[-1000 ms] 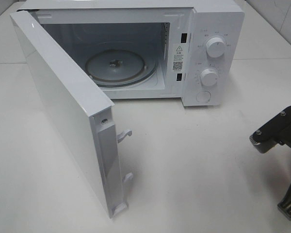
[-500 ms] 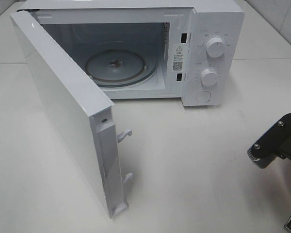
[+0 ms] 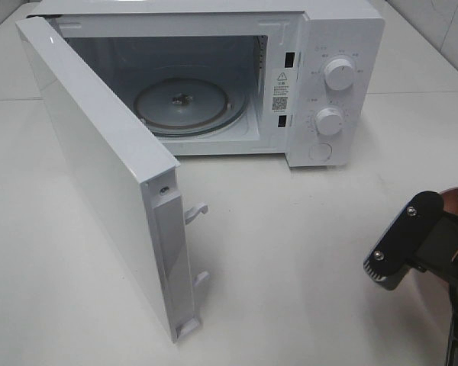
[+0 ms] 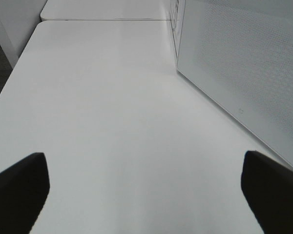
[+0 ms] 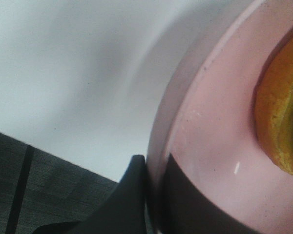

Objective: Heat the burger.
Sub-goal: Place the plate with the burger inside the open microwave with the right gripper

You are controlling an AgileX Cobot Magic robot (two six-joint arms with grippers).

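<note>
Burger [image 5: 279, 122] and right pincer [image 5: 155, 192] have only now come into the high view together. A second ago the lower right of that frame held the arm alone; now a frill of green lettuce and a dark pink edge show beside it at the right border. The pincer is nearly closed on the rim of the pink plate [image 5: 210, 131], with one finger outside the edge and one on the inner face. On that plate, in from the pinched rim and at the right edge of the wrist frame, lies the golden bun, untouched by the fingers. The carry looks begun. Further out, the white table [image 3: 290, 252] runs up to the microwave [image 3: 343, 46] in the upper half, its door [image 3: 99, 168] swung wide and its glass turntable [image 3: 187, 103] unloaded. The left pincer [image 4: 146, 185] hangs wide apart, holding nothing.
</note>
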